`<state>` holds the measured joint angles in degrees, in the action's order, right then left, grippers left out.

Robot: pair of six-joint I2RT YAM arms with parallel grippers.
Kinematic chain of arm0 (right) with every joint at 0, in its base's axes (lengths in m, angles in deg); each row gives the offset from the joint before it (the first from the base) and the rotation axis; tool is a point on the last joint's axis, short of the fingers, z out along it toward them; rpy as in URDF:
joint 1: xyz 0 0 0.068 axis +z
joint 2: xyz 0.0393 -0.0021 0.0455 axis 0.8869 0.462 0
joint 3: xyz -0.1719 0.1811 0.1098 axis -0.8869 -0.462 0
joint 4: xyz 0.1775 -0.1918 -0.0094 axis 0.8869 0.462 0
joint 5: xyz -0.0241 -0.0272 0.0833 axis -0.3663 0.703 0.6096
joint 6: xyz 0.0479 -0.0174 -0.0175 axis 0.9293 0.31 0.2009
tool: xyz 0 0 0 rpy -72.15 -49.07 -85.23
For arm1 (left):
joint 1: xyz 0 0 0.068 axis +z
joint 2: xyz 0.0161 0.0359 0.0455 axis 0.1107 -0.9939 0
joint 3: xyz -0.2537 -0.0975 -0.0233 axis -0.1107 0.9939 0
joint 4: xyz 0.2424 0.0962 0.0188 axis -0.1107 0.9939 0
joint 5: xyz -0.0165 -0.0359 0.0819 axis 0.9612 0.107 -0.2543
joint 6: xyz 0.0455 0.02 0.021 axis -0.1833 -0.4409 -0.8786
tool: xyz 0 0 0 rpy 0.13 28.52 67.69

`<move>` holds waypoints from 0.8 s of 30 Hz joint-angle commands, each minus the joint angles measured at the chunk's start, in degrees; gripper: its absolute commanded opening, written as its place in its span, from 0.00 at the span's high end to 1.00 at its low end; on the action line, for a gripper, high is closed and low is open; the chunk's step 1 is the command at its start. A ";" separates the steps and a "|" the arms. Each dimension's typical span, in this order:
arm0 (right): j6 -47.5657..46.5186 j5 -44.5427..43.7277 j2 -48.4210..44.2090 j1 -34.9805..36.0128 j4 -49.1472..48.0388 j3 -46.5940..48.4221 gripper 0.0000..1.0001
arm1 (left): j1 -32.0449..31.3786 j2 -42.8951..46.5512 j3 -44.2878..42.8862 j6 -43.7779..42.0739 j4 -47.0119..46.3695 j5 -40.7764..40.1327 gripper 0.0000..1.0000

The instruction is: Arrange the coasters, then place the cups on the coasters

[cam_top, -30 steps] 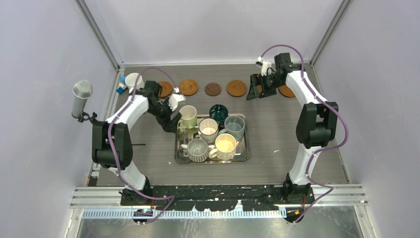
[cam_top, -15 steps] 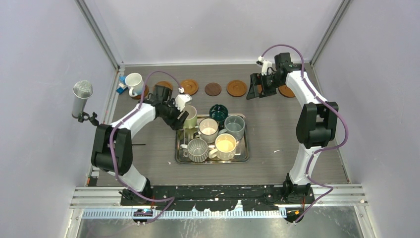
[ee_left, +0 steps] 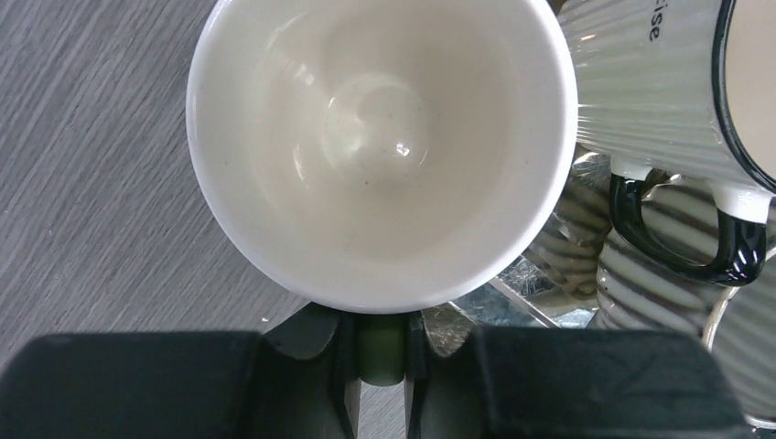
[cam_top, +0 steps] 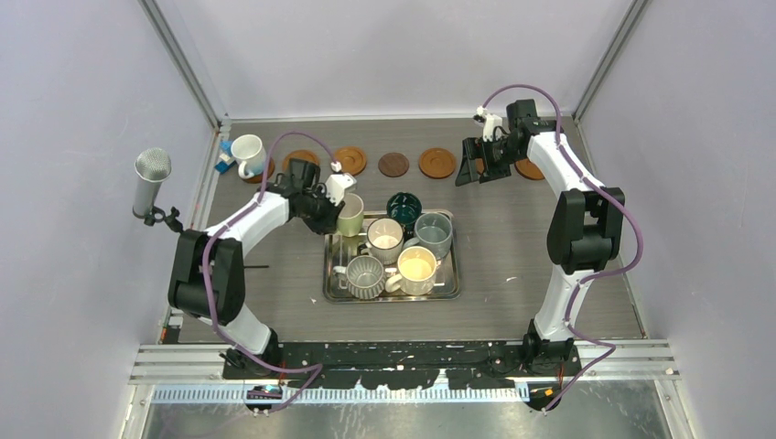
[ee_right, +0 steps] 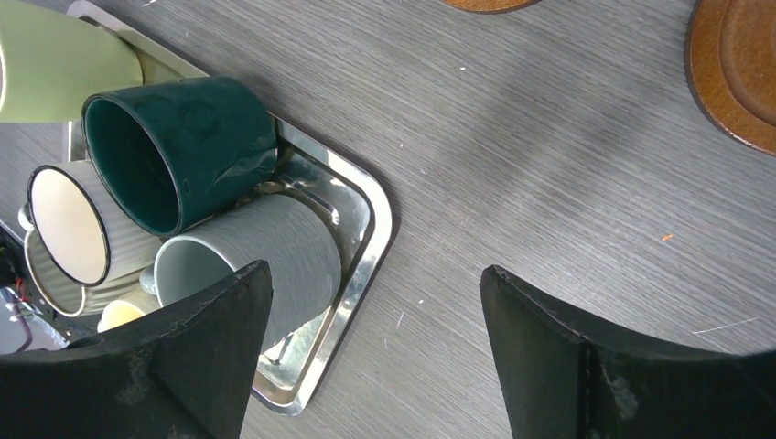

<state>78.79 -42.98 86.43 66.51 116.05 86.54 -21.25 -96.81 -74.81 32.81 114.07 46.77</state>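
Note:
My left gripper (cam_top: pixel 337 211) is shut on the handle (ee_left: pixel 380 340) of a pale green cup (cam_top: pixel 350 215) at the far-left corner of the steel tray (cam_top: pixel 392 298). That cup (ee_left: pixel 380 146) fills the left wrist view, mouth toward the camera. Other cups sit in the tray: dark teal (cam_top: pixel 404 206), ribbed cream (cam_top: pixel 384 235), grey-blue (cam_top: pixel 433 230), ribbed grey (cam_top: pixel 365 274) and cream (cam_top: pixel 417 268). A white cup (cam_top: pixel 247 151) stands on a coaster at the far left. Orange-brown coasters (cam_top: pixel 350 161) (cam_top: pixel 436 163) and a dark one (cam_top: pixel 393 164) line the back. My right gripper (cam_top: pixel 468 170) hangs open and holds nothing.
A microphone (cam_top: pixel 151 178) stands off the table's left edge and a small blue object (cam_top: pixel 222 163) lies by the white cup. In the right wrist view the tray rim (ee_right: pixel 366 247) is under the left finger, with a coaster (ee_right: pixel 732 73) at the top right.
My left gripper has moved right to the pale green cup and shut on its handle. The right arm has not moved.

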 commanded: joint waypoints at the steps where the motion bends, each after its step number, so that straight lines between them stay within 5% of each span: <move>1: 0.66 0.07 -1.72 0.32 -1.32 0.23 0.12 | 0.49 3.86 -1.75 1.37 -1.88 0.09 1.00; 13: 1.37 0.27 -1.67 0.23 -1.82 0.30 0.12 | 5.06 2.58 -7.93 7.22 -18.89 -6.16 1.00; 24: 0.84 -0.60 -1.75 0.26 -1.84 0.58 0.12 | 11.97 -9.46 -19.47 6.99 -24.37 -8.96 1.00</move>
<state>79.69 -43.29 86.43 66.54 115.48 86.54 -11.72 -103.12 -88.67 39.67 97.37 37.96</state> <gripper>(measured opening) 0.881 0.188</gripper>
